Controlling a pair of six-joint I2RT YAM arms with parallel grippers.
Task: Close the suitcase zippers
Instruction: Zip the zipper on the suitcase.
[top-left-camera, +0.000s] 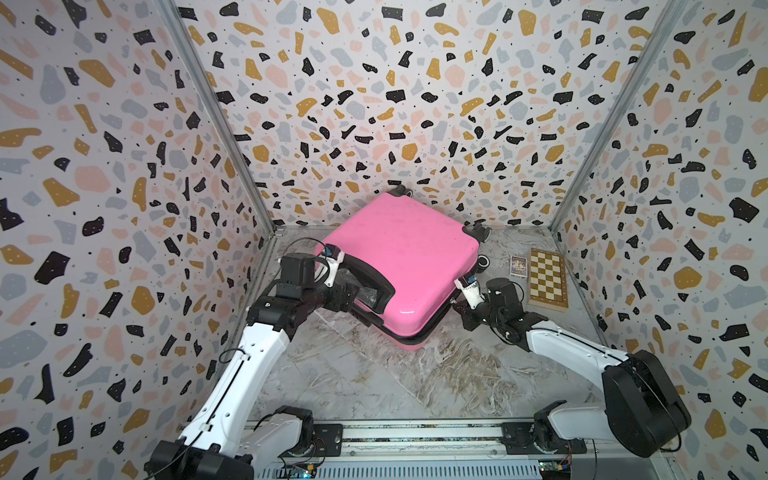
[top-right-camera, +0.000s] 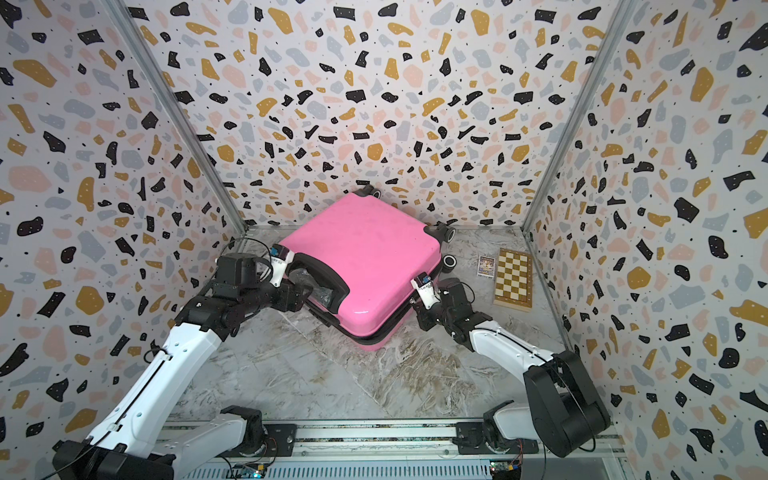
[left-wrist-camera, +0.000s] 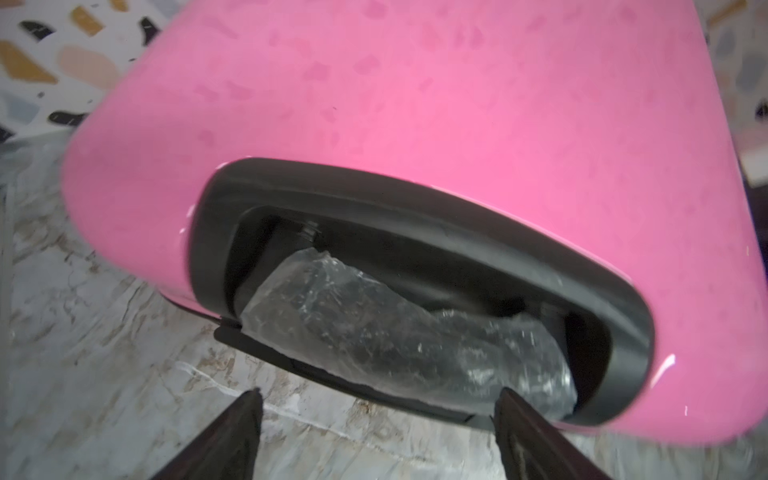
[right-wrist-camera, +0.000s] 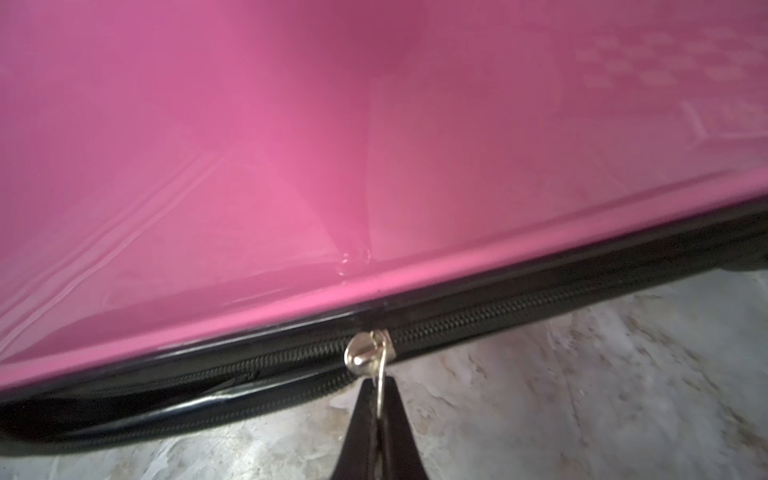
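Observation:
The pink suitcase (top-left-camera: 399, 253) (top-right-camera: 361, 253) lies flat on the marble floor, turned cornerwise, wheels toward the back wall. My left gripper (left-wrist-camera: 379, 394) is open at the black handle recess (left-wrist-camera: 415, 216). Its fingers stand apart just short of the plastic-wrapped handle (left-wrist-camera: 395, 345), holding nothing. My right gripper (right-wrist-camera: 380, 388) is shut on the metal pull of the zipper slider (right-wrist-camera: 361, 357), on the black zipper band (right-wrist-camera: 540, 307) at the case's right side. The teeth are joined on one side of the slider and apart on the other. In both top views the right gripper (top-left-camera: 456, 301) (top-right-camera: 417, 305) sits at that seam.
A checkered wooden chessboard box (top-left-camera: 547, 278) and a small card pack (top-left-camera: 518, 266) lie right of the suitcase near the right wall. Terrazzo-patterned walls enclose three sides. A metal rail (top-left-camera: 415, 434) carrying both arm bases runs along the front.

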